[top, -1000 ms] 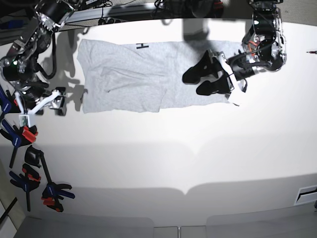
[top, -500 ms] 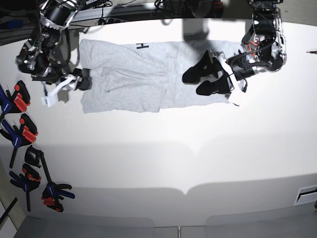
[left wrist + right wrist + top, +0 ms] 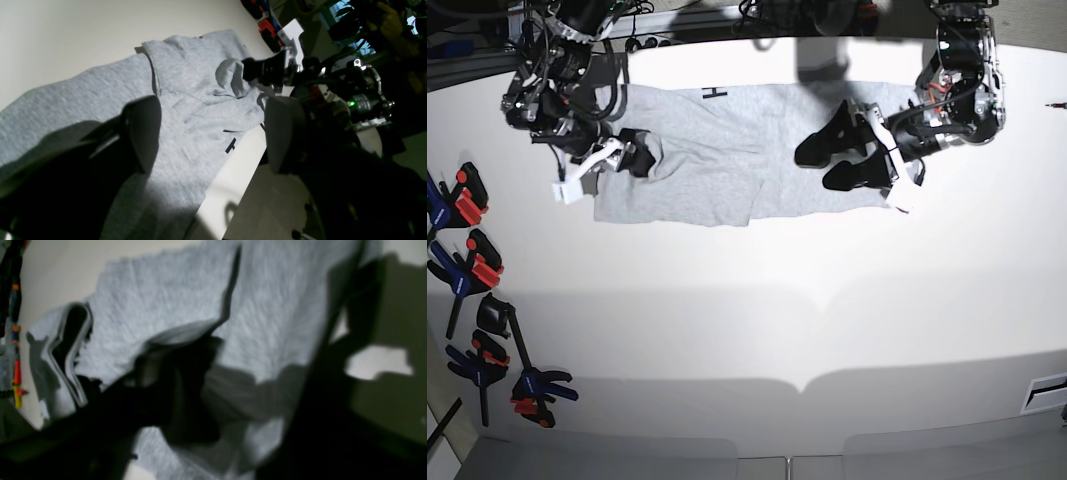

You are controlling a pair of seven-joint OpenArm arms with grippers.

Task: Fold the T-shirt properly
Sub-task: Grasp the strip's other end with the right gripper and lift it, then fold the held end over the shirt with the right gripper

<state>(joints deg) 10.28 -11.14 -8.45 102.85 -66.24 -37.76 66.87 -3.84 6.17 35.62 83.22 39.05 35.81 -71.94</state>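
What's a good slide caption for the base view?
Right gripper at the folded grey T-shirt, left gripper open above it.

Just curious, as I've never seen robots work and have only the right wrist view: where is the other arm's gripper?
Observer: In the base view, the left gripper is over the part of the T-shirt on that view's right, its jaws wide apart.
Operator: Does the shirt have any mark I can't see?
Observer: Yes, a small black mark near its upper edge in the base view.
Operator: And is anything lying around besides the shirt?
Observer: Yes, hand tools with red and blue handles lie along the base view's left side.
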